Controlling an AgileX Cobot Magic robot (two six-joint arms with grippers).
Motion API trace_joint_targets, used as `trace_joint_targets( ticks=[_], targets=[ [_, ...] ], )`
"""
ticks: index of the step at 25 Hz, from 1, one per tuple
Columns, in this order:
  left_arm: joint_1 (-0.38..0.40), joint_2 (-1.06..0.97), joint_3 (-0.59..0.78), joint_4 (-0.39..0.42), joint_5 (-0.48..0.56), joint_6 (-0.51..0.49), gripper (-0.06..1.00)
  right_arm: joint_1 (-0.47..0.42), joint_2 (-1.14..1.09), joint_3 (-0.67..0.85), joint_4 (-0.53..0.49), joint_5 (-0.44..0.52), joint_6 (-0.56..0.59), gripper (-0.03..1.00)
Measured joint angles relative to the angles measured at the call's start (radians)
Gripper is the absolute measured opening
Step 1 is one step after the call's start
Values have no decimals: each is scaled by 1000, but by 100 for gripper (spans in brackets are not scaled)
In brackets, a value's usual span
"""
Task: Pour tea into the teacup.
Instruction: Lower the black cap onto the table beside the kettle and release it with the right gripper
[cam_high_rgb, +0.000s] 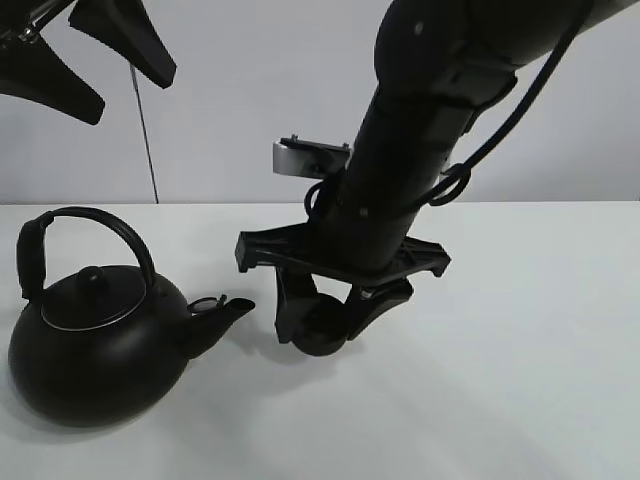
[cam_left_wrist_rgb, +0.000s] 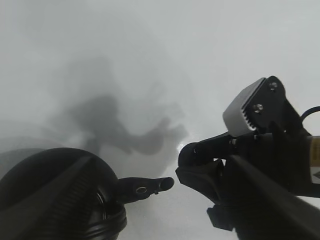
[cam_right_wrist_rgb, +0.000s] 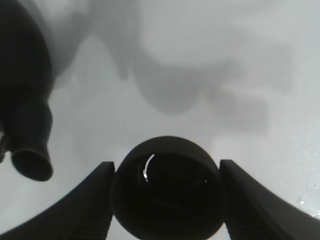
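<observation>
The small black teacup (cam_high_rgb: 320, 338) is held in my right gripper above the white table (cam_high_rgb: 520, 380), just right of the spout (cam_high_rgb: 228, 312) of the big black kettle (cam_high_rgb: 95, 345). My right gripper (cam_high_rgb: 322, 328) reaches down over the cup. In the right wrist view its two fingers (cam_right_wrist_rgb: 100, 200) press against both sides of the teacup (cam_right_wrist_rgb: 167, 195), and the kettle spout (cam_right_wrist_rgb: 31, 160) is close beside it. The cup's inside is dark with one glint. My left gripper (cam_high_rgb: 130, 95) hangs open and empty, high above the kettle. No stream of tea shows.
The kettle's arched handle (cam_high_rgb: 90, 222) stands upright over its lid. In the left wrist view the kettle (cam_left_wrist_rgb: 55, 190) and its spout (cam_left_wrist_rgb: 145, 187) lie below, with the right arm (cam_left_wrist_rgb: 260, 150) beside them. A thin cable (cam_high_rgb: 145, 130) hangs at the back left.
</observation>
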Motion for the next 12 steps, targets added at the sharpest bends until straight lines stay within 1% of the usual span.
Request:
trace_joint_targets(
  ticks=[5, 12],
  targets=[
    [0, 0, 0, 0, 0, 0, 51, 0, 50, -1, 21, -48, 1, 40],
    [0, 0, 0, 0, 0, 0, 51, 0, 107, -64, 30, -47, 1, 40]
  ],
)
